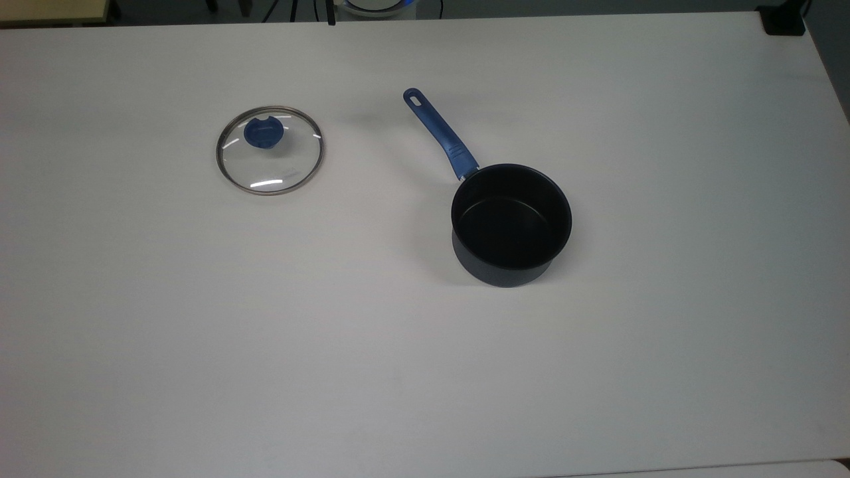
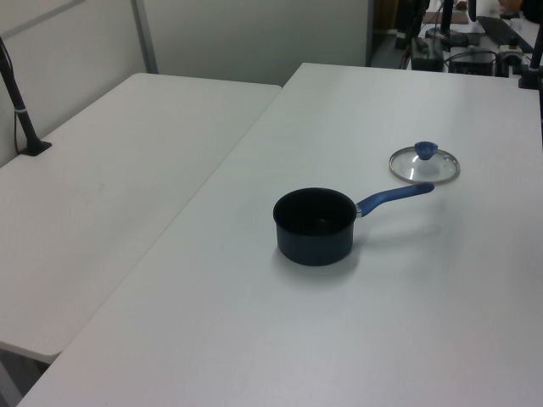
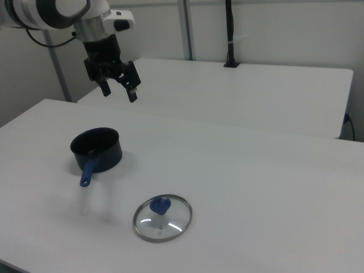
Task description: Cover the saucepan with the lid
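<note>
Lid (image 3: 162,218) is lying knob-up on the worktop (image 3: 273,170), apart from the saucepan (image 3: 96,149), while I am hovering my fingers (image 3: 118,94) open, empty.

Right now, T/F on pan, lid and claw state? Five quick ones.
1. The lid sits on the saucepan. False: it lies flat on the table, apart from the pan.
2. The saucepan is empty. True.
3. The claw is shut on the lid's knob. False: it hangs open above the table, holding nothing.
4. In the top view, the lid is left of the saucepan. True.
5. The saucepan lies tipped on its side. False: it stands upright.
</note>
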Controlling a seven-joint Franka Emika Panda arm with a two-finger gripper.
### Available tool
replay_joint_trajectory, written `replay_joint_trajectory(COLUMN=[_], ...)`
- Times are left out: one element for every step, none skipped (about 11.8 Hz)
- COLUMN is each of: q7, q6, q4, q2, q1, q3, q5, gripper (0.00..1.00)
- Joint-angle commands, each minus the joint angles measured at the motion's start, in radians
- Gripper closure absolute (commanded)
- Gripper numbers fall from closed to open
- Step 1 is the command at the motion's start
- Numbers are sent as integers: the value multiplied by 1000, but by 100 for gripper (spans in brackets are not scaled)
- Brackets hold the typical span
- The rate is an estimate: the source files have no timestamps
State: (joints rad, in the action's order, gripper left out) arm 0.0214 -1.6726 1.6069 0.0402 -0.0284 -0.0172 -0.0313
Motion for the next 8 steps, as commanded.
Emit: replay_joint_trajectory(q7=[-21, -21, -21, -21, -21, -21, -21, -29], q6=[13, 13, 13, 13, 13, 11, 11, 14], q4=[19, 19, 19, 19, 19, 19, 19, 19], q2=[21, 23, 23, 23, 23, 21, 23, 24], q1=[13, 12, 13, 13, 13, 12, 12, 12], q3=[-20, -21, -20, -20, -20, -20, -20, -21], q5=[14, 14, 14, 14, 14, 14, 14, 14], gripper=[0, 0, 0, 0, 0, 0, 0, 0])
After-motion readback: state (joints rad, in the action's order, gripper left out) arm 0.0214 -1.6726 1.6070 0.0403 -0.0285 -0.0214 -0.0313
